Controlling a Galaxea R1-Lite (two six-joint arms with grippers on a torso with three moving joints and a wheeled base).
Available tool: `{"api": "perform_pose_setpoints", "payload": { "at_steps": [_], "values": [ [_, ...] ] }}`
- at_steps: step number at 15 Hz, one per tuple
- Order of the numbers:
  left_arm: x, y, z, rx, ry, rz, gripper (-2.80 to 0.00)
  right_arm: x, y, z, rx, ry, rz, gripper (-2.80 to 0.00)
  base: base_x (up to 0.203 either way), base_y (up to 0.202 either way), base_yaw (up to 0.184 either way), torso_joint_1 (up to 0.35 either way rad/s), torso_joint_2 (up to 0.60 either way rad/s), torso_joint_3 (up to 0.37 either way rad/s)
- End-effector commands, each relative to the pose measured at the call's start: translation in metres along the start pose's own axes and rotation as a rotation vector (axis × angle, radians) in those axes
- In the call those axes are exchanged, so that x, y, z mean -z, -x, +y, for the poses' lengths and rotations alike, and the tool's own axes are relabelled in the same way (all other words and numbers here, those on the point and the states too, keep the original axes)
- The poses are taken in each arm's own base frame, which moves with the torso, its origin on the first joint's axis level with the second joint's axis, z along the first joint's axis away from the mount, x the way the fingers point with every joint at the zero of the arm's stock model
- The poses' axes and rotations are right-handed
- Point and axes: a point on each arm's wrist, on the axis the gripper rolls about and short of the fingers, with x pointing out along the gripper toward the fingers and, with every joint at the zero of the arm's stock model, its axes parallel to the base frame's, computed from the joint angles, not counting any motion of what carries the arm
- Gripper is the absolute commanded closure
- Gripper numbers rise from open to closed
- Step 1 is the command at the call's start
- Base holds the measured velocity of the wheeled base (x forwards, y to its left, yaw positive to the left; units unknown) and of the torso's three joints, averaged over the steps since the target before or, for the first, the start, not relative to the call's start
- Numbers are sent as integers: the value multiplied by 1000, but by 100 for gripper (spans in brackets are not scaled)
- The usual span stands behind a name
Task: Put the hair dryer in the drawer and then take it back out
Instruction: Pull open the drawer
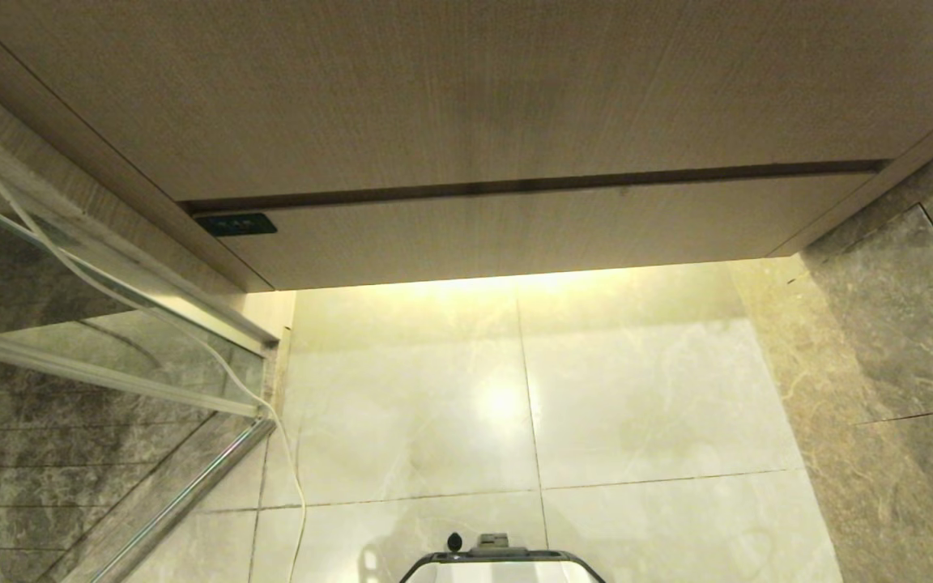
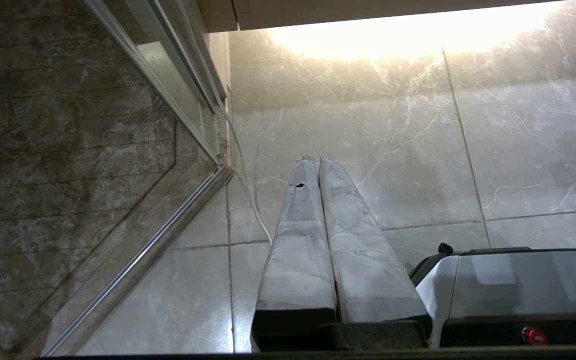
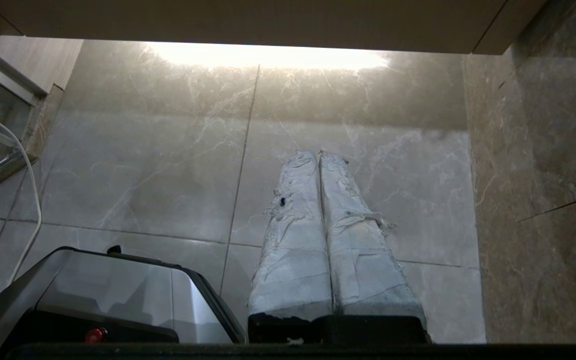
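The drawer is closed, its plain wood front flush under the taller wood panel, with a small black label at its left end. The hair dryer cannot be seen in any view. Both arms hang low above the pale tiled floor, beside the robot's base. The left gripper and right gripper each have their padded fingers pressed together, holding nothing. A white cord trails along the glass partition.

Left pincer and right pincer closed, hanging down
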Motion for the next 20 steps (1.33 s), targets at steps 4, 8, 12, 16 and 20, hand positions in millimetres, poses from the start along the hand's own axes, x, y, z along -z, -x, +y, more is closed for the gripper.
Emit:
{"api": "perform_pose_setpoints", "payload": {
  "at_steps": [4, 8, 12, 16, 20],
  "values": [
    [1, 0, 0, 0, 0, 2, 0, 10, 1, 1, -7, 17, -2, 0, 0, 0, 0, 0, 0, 0],
    [0, 0, 0, 0, 0, 1, 0, -82, 34, -5, 17, 31, -218, 0, 0, 0, 0, 0, 0, 0],
    [0, 0, 0, 0, 1, 2, 0, -255, 62, -17, 22, 20, -247, 0, 0, 0, 0, 0, 0, 0],
    [0, 0, 0, 0, 1, 1, 0, -318, -69, -22, -139, 2, 184, 0, 0, 0, 0, 0, 0, 0],
    [0, 0, 0, 0, 1, 0, 0, -281, -200, -7, -377, -57, 589, -280, 0, 0, 0, 0, 0, 0]
  ]
}}
